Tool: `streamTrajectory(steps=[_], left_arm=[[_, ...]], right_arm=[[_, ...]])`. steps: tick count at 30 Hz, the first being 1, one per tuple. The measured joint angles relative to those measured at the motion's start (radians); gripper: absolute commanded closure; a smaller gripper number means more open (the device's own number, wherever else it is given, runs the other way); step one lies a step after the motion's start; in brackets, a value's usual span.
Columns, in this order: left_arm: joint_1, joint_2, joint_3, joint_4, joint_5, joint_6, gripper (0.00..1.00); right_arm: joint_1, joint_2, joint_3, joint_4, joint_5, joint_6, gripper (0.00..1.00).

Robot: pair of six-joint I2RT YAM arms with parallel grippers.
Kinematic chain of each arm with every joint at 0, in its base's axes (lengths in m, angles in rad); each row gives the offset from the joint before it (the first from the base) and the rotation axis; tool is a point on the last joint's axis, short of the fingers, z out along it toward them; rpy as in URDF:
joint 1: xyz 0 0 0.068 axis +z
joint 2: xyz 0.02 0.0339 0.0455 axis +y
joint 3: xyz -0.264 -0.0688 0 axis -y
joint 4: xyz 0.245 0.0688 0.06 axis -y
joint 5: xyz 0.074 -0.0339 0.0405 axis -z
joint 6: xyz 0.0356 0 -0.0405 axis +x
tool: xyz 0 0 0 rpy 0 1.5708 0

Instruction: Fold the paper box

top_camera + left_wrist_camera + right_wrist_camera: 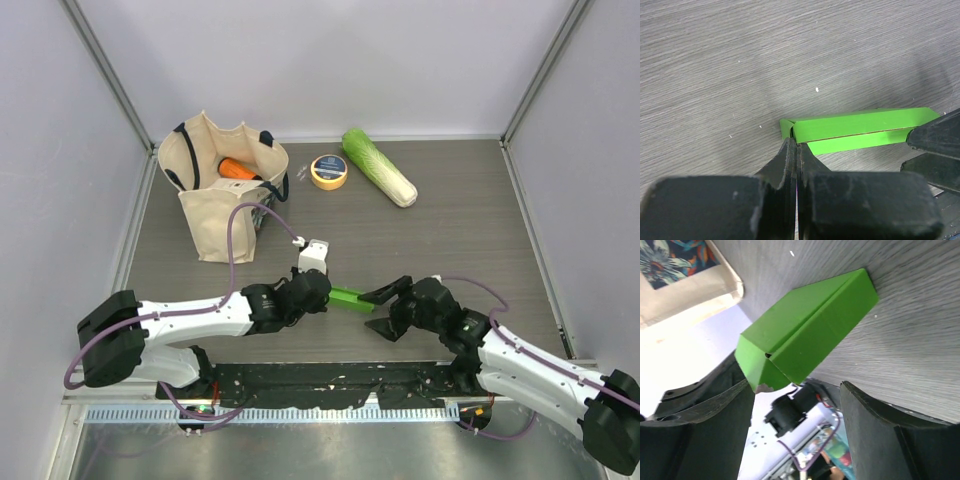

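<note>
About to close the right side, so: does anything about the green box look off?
Nothing spilled or torn. The bright green thin-card paper box on the grey wood-grain table looks squared up rather than flattened, and a small gap shows at the end by the open right fingers.

A robot lab test cell: plain pale panels [300, 60] on metal posts [105, 75] enclose a grey wood-grain bench [460, 230]. The cabled left arm [190, 315] and right arm [530, 365] are bolted along the frame's bottom edge.

Nothing legible so far; the yellow tape roll [329, 171] carries a dark round label, print too small to read; the tote bag [215, 228] shows only a floral pattern.
</note>
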Motion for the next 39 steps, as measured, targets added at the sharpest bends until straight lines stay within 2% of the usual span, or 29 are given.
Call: streamTrajectory(steps=[6, 16, 21, 24, 27, 35, 39], left_arm=[[0.000, 0.000, 0.002, -0.002, 0.003, -0.002, 1.00], [-0.011, 0.006, 0.010, -0.008, 0.003, -0.010, 1.00], [-0.016, 0.006, 0.012, -0.015, 0.003, -0.023, 1.00], [-0.019, 0.006, 0.013, -0.018, 0.002, -0.026, 1.00], [-0.020, 0.007, 0.014, -0.019, 0.002, -0.029, 1.00], [-0.020, 0.014, 0.019, -0.020, 0.002, -0.039, 1.00], [-0.020, 0.021, 0.024, -0.019, 0.002, -0.048, 1.00]], right_arm=[[0.000, -0.021, -0.031, 0.113, -0.001, 0.087, 0.23], [0.000, 0.013, -0.021, 0.127, 0.050, 0.137, 0.23], [0.000, 0.053, -0.017, 0.142, 0.085, 0.156, 0.34], [0.000, 0.081, -0.017, 0.167, 0.093, 0.166, 0.37], [0.000, 0.095, -0.017, 0.180, 0.100, 0.169, 0.48], [0.000, 0.088, -0.029, 0.198, 0.147, 0.163, 0.52], [0.000, 0.090, -0.040, 0.223, 0.169, 0.145, 0.58]])
